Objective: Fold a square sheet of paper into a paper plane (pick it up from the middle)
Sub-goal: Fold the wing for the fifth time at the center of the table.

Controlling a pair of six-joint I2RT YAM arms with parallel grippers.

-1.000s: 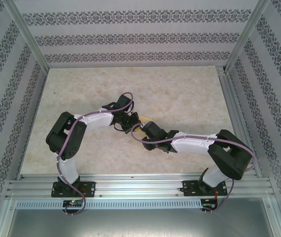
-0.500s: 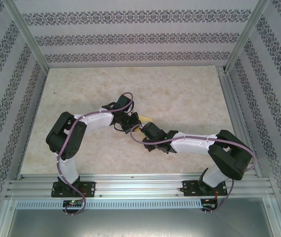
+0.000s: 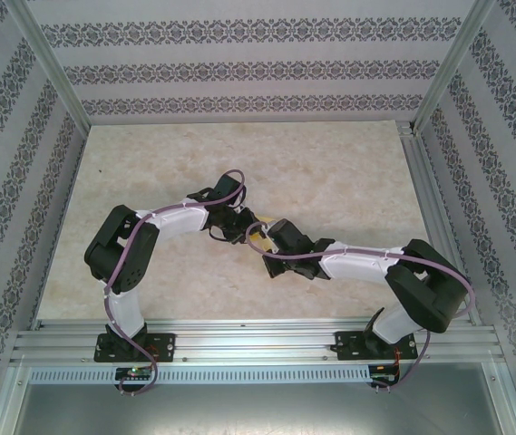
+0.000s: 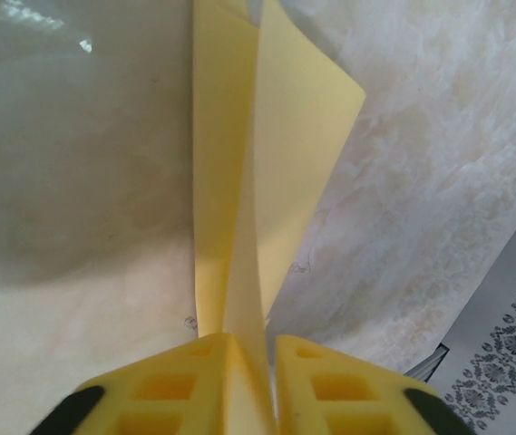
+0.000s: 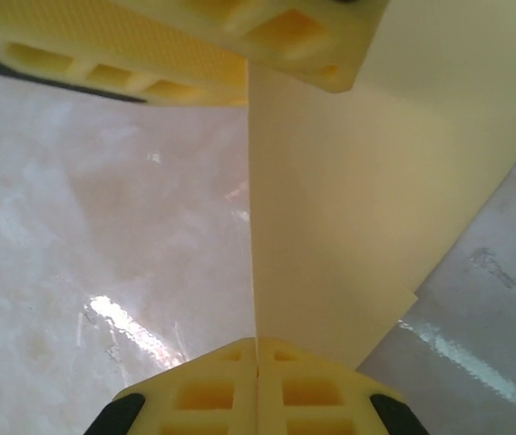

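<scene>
square sheet of paper [image 4: 280, 172], part folded, held on edge over mid desk [image 3: 330, 172] between the two arms. right fingers [image 5: 203, 394] clamped flat together on one edge of it. left fingers [image 4: 167, 394] stand a little apart with the paper running through the gap, so I wouldn't count on that side. risks: single-point hold lets the sheet swing or droop and the crease springs open; right pinch sits near the edge and could slip; if a left pad snags, any pull skews the fold or tears it

The right claw [image 5: 257, 344] clamps an edge of the yellow sheet [image 5: 348, 208] over the marbled table [image 5: 103, 236].
</scene>
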